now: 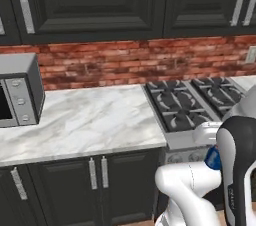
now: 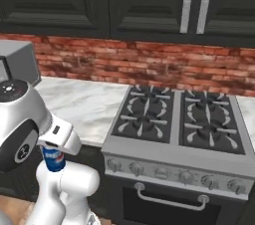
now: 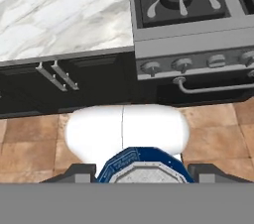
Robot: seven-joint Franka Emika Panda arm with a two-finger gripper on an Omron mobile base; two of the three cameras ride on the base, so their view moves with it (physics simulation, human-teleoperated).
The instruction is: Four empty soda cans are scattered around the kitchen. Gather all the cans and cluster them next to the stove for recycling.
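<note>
My fingers (image 3: 79, 172) are closed on a blue soda can (image 3: 144, 167), which sits between them with its silver top facing the hand camera. I judge the empty can light, thin-walled and easily dented, with a smooth slippery side, so grip belongs on the mid-body with moderate force. Ahead of the fingers stands the stove (image 3: 198, 29), with the marble counter (image 3: 59, 15) beside it.

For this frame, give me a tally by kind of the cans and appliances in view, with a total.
Blue soda can, held in the jaws: 1
Stove: 1
Microwave: 1
Total: 3
</note>
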